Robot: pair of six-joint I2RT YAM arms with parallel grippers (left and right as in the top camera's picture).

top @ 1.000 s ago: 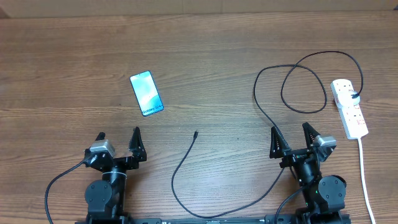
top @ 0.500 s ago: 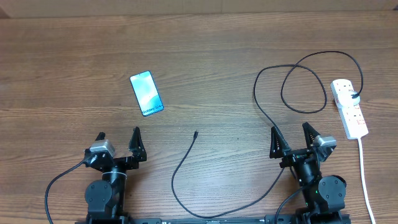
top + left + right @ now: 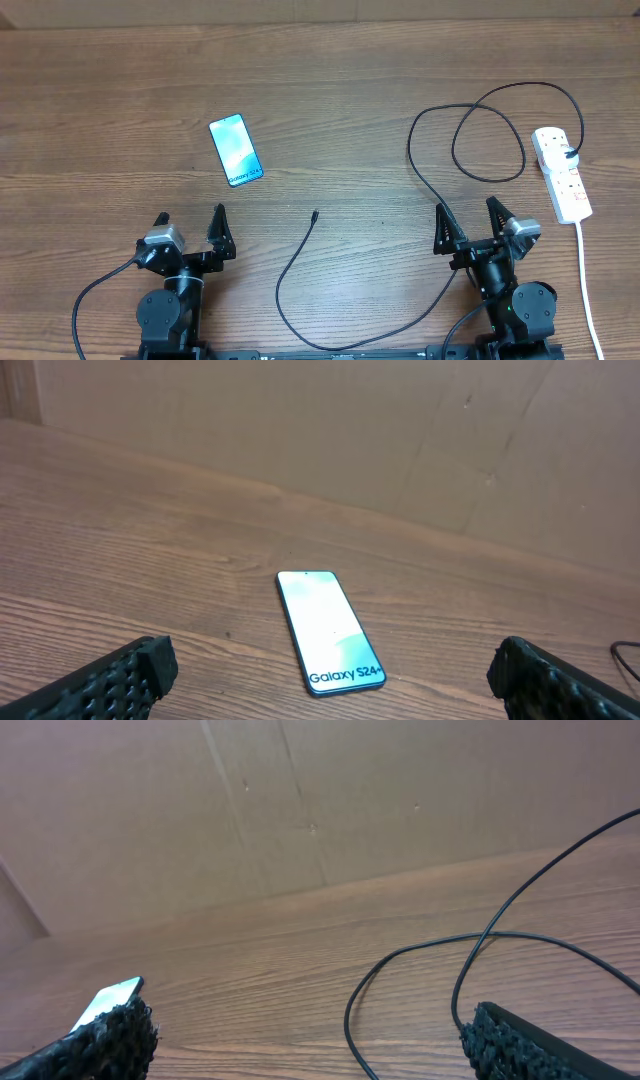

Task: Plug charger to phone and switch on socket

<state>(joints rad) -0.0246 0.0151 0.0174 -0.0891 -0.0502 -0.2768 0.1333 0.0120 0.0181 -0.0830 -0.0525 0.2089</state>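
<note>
The phone point(image 3: 236, 150) lies flat on the wooden table at the left, screen up; it also shows in the left wrist view point(image 3: 328, 630). The charger's black cable point(image 3: 465, 125) loops across the right side. Its connector tip point(image 3: 315, 213) lies free at mid table and its black plug point(image 3: 570, 153) sits in the socket point(image 3: 561, 174), a white power strip at the far right. My left gripper point(image 3: 190, 226) is open and empty, below the phone. My right gripper point(image 3: 468, 216) is open and empty, with the cable point(image 3: 420, 970) lying between its fingers' line of sight.
The strip's white cord point(image 3: 588, 290) runs down the right edge to the front. The cable's lower loop point(image 3: 330, 340) curves along the front edge between the two arm bases. A cardboard wall point(image 3: 320, 430) stands behind the table.
</note>
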